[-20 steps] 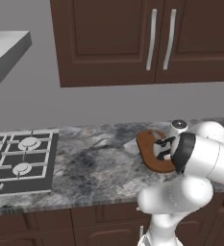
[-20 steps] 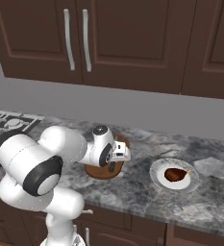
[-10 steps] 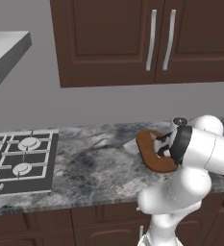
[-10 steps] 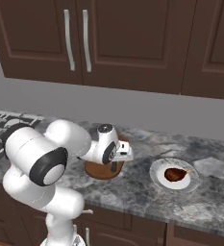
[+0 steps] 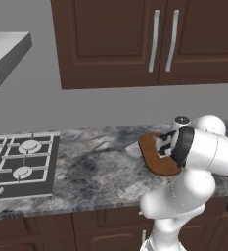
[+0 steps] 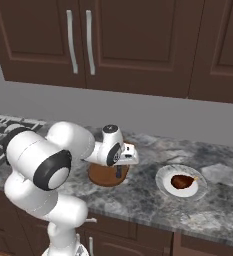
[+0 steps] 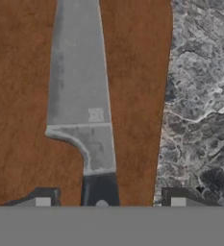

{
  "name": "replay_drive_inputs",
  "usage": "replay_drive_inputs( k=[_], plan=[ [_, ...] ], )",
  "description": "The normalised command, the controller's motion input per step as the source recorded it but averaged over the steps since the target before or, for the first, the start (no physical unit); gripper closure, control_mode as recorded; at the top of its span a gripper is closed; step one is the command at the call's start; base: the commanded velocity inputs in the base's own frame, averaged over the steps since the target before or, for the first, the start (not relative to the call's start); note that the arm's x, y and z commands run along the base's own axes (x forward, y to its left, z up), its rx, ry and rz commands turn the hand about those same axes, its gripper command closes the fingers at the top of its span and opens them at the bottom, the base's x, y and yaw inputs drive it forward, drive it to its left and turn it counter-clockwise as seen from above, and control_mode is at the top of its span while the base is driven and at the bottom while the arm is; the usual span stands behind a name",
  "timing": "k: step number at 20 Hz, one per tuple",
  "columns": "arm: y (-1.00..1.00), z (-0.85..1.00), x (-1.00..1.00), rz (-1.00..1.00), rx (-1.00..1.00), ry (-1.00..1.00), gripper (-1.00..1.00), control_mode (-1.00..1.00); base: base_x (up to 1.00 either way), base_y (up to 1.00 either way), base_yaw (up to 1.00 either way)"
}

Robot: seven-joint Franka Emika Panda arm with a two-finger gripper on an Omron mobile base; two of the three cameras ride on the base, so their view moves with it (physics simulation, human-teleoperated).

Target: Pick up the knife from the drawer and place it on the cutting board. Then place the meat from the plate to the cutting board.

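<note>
Hand view gives me the knife [image 7: 80,86] lying flat on the cutting board [image 7: 137,96], its silver-grey blade running up the picture and the dark handle at the bottom, between my fingertips [image 7: 39,198]. The tips stand well apart on either side of the handle with bare board showing between each tip and the handle, so I read the gripper [image 7: 106,199] as released, nothing grasped. To the right of the board's edge I see the grey marbled counter [image 7: 200,96].

From the right base camera, my gripper [image 6: 120,170] hangs low over the cutting board [image 6: 105,176], which sits on the counter nearer its back edge. Just to the right of the board, apart from it, is the white plate [image 6: 163,186], and the meat [image 6: 182,181] lies on it, pale bone tip pointing right.

From the left base camera, the board [image 5: 154,159] is partly hidden by my arm, and the stove [image 5: 17,164] lies far to the left on the counter. Dark cabinet doors [image 5: 135,39] with silver bar handles hang above.
</note>
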Motion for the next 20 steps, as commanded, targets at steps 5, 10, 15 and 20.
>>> replay_drive_inputs(
  k=[5, 10, 15, 20],
  plan=[
    [0.00, 0.35, -0.07, 0.00, 0.00, 0.00, -1.00, -1.00, 0.00, 0.00, 0.00],
    [-0.08, 0.55, -0.18, 0.00, 0.00, 0.07, -1.00, -1.00, 0.00, 0.00, 0.00],
    [-0.12, 0.32, -0.05, -0.10, 0.00, 0.32, -1.00, -1.00, 0.00, 0.00, 0.00],
    [-0.44, 0.12, -0.06, -0.24, 0.00, 0.27, -1.00, -1.00, 0.00, 0.00, 0.00]
  ],
)
